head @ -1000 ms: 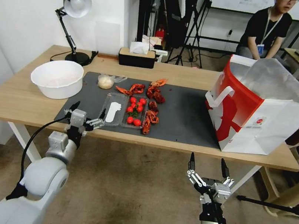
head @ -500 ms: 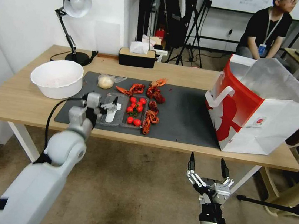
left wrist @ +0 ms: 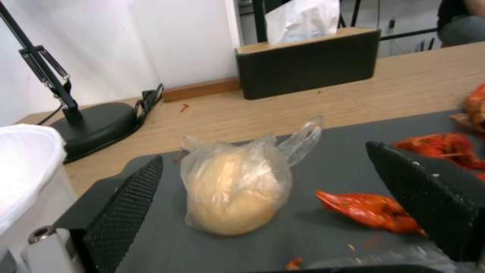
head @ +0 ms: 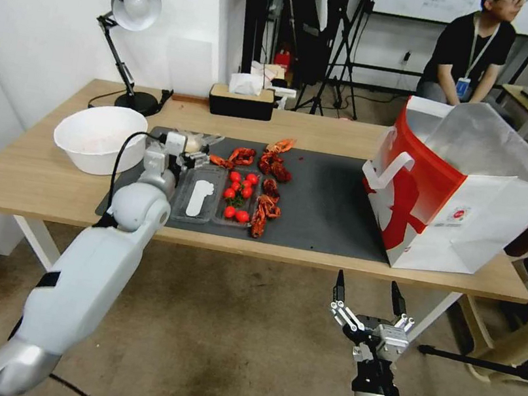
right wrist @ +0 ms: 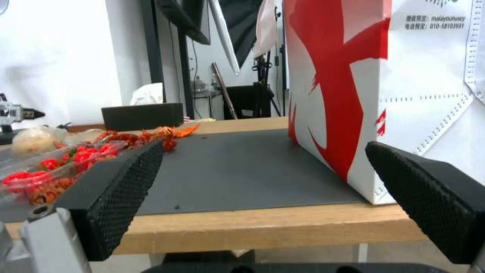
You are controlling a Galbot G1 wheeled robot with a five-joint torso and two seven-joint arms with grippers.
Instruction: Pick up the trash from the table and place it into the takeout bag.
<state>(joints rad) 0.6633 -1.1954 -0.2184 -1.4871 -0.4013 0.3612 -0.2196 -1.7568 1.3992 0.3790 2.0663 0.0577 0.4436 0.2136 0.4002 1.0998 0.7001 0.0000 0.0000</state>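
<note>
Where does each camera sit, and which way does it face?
Head view: looks down at the table; both arms show.
Left wrist view: behind the open left end effector, facing the small clear bag.
Right wrist view: behind the open right end effector above table level, facing the takeout bag.
Shared: the dark mat.

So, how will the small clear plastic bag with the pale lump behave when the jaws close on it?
The small clear plastic bag with the pale lump looks thin and crinkled, so its film will probably slip or bunch. The rounded lump may squash slightly. Its loose handles will likely flop when lifted.
</note>
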